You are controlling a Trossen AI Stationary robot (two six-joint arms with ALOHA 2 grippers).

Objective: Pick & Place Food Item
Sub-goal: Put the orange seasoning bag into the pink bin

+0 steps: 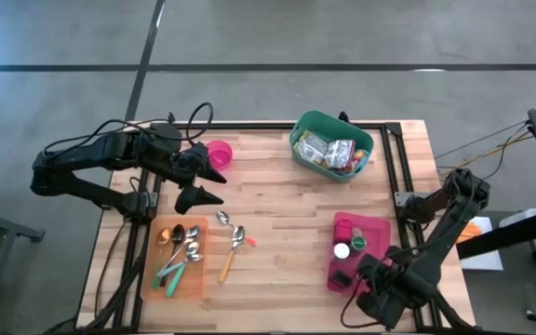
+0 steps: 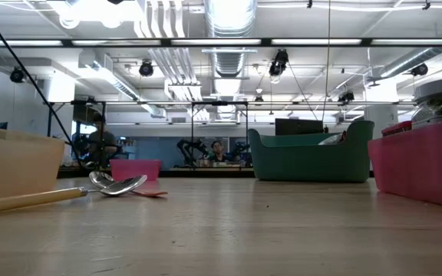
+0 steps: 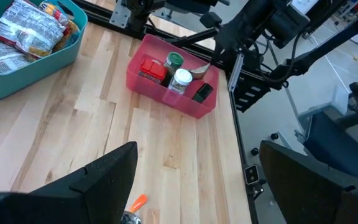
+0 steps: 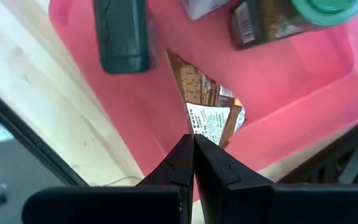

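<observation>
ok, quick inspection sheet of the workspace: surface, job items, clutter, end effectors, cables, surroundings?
Surface: wooden table, black frame.
Job's things: pink bin holding jars and a brown packet; teal basket of packaged snacks.
Clutter: orange tray of utensils, loose spoons, pink cup.
End effectors: left end effector open above the table; right end effector shut, at the pink bin.
Cables: cable bundle on left arm.
Surroundings: concrete floor; people far behind.
</observation>
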